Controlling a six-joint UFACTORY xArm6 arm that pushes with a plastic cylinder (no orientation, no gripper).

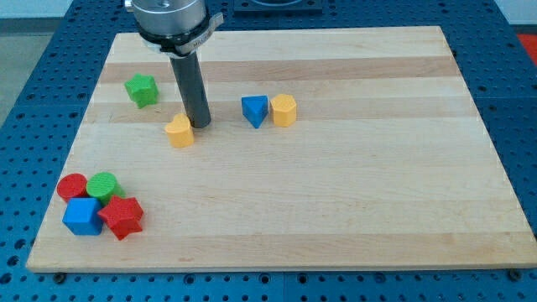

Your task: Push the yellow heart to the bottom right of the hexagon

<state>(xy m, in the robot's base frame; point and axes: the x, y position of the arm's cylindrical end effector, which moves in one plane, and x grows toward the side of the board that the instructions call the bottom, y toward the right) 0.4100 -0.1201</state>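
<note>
Pale wood, with long grain bands running across, makes up the surface (336, 201) you are working on; it sits on a blue perforated bench whose holes show at the view's edges. Nearest you, far down and to the view's left of my tip, four blocks huddle together and touch: a blue cube (82, 216), a red star (122, 217), a red cylinder (72, 186) and a green cylinder (103, 184). All look like matte moulded plastic.

Further back you find my tip (200, 126), the lower end of a straight dark rod, resting on the wood. You have no claw here, so nothing opens or closes. Just to the view's left of the tip, touching it or nearly so, sits the yellow heart (179, 131); its lobes are hard to read from this angle.

To the view's right of the tip stand a blue triangle (254, 110) and, just beside it, the yellow hexagon (284, 110), the two almost touching. Up and to the view's left of the tip lies a green star (141, 90), well apart.

Farthest back, the rod's grey metal mount (170, 18) is cut off by the view's top.
</note>
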